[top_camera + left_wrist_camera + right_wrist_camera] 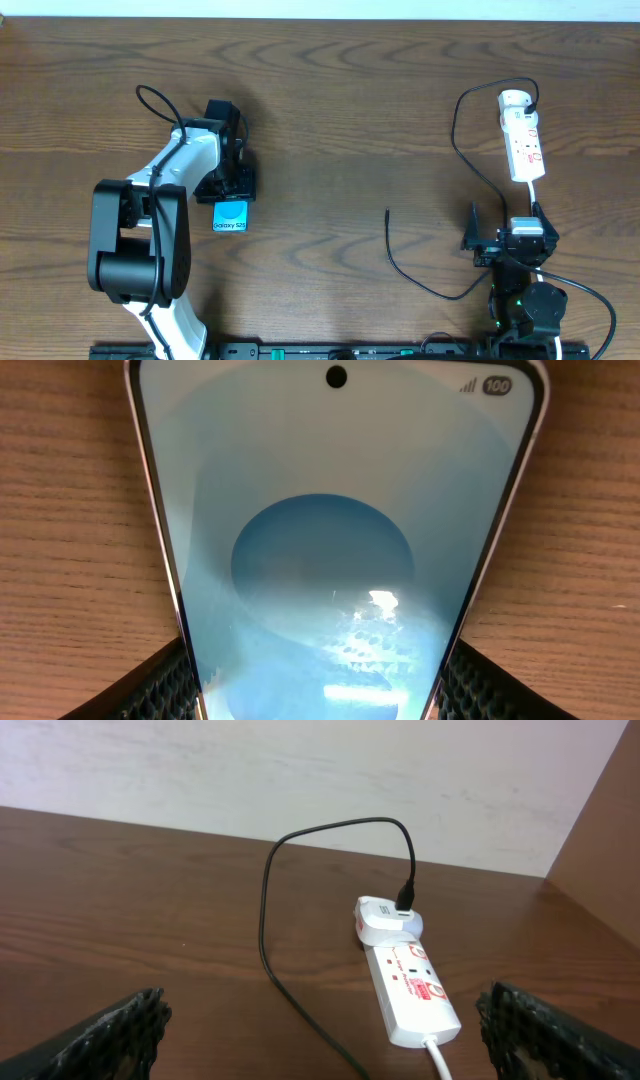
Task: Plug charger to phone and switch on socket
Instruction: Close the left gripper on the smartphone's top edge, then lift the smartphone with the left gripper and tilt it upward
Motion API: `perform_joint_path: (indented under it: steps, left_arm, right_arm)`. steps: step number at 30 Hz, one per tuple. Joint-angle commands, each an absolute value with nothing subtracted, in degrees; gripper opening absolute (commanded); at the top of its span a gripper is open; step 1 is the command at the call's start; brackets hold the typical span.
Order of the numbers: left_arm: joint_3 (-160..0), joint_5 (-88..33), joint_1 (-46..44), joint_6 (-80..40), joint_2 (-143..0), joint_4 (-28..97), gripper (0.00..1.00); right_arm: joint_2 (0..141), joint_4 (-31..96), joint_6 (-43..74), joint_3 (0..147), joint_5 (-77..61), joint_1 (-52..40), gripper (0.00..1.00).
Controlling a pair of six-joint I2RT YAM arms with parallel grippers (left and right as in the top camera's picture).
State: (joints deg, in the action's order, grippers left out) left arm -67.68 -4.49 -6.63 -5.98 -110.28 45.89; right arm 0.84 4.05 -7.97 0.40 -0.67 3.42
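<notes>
The phone [231, 216] lies face up on the wooden table, its light blue screen [320, 560] filling the left wrist view. My left gripper [230, 195] is shut on the phone, and its fingers [150, 690] press against both long edges. At the far right lies the white socket [523, 135] with red marks, also seen in the right wrist view [410, 982]. The charger cable [410, 275] runs from a white adapter [385, 918] on the socket, and its free tip [388, 212] rests on the table. My right gripper [508, 232] stands open near the socket, holding nothing.
The socket's white lead [440, 1060] runs toward my right gripper. A pale wall [300, 760] rises behind the table's far edge. The left arm's white body [150, 220] stretches over the left side of the table.
</notes>
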Motion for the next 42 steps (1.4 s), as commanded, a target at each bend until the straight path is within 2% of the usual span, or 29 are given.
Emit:
perform_joint_path:
  steps: [1, 17, 42]
  left_arm:
    - [-64.5, -5.9, -6.7, -6.3, -113.9, 44.8, 0.07]
    - [-66.0, -6.0, -6.7, -6.3, -110.4, 44.5, 0.07]
    - [-66.0, -7.2, -6.7, -8.5, -92.8, 44.5, 0.07]
  right_arm:
    - [0.6, 4.3, -7.3, 0.3, -0.8, 3.8, 0.99]
    - [0.6, 4.3, -7.4, 0.3, -0.8, 3.8, 0.99]
    - [0.6, 4.3, -7.3, 0.3, -0.8, 3.8, 0.99]
